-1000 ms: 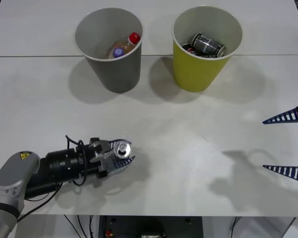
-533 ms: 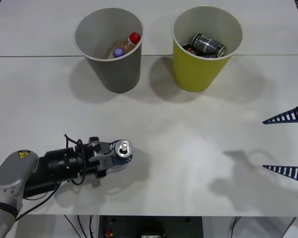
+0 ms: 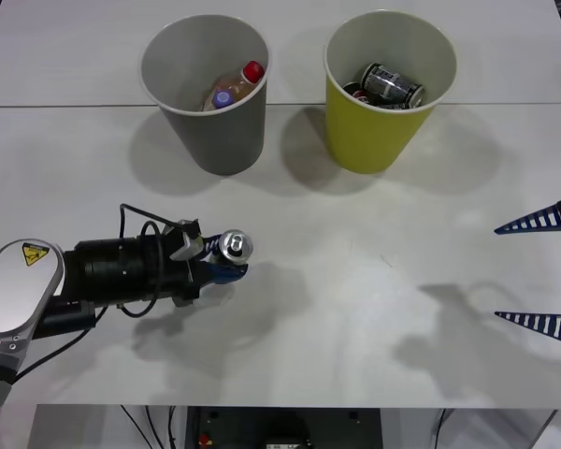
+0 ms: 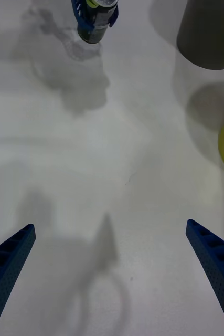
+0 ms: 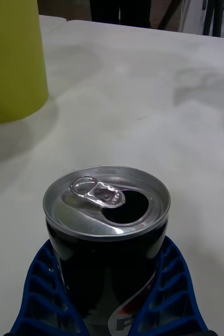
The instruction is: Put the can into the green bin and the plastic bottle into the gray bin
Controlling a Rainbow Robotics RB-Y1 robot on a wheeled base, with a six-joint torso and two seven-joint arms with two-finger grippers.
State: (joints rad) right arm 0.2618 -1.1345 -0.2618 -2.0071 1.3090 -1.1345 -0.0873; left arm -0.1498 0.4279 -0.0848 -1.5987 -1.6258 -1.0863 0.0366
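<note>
The white counter (image 3: 374, 309) carries two tapered bins side by side at its far edge, mouths up so that items can be dropped in from above. The gray bin (image 3: 210, 131) stands on the robot's left and already holds plastic bottles (image 3: 234, 89) lying against its wall; the green bin (image 3: 379, 131) stands just beside it on the right, with a black-and-silver can (image 3: 390, 84) inside. The left arm (image 3: 103, 276) reaches across the near left of the counter, lying low and roughly level. Its left pincer (image 3: 222, 264) is pinching the can (image 3: 234, 247) by the side wall, blue ribbed fingers (image 5: 38, 283) pressed to either flank, which keeps the can upright with its opened pull-tab top facing up. The shadow thrown apart from the can suggests it is lifted clear of the counter. The can is well apart from the green bin, so the carry across appears largely ahead. The right pincer (image 3: 542, 271) waits at the right edge, spread wide and holding nothing.
</note>
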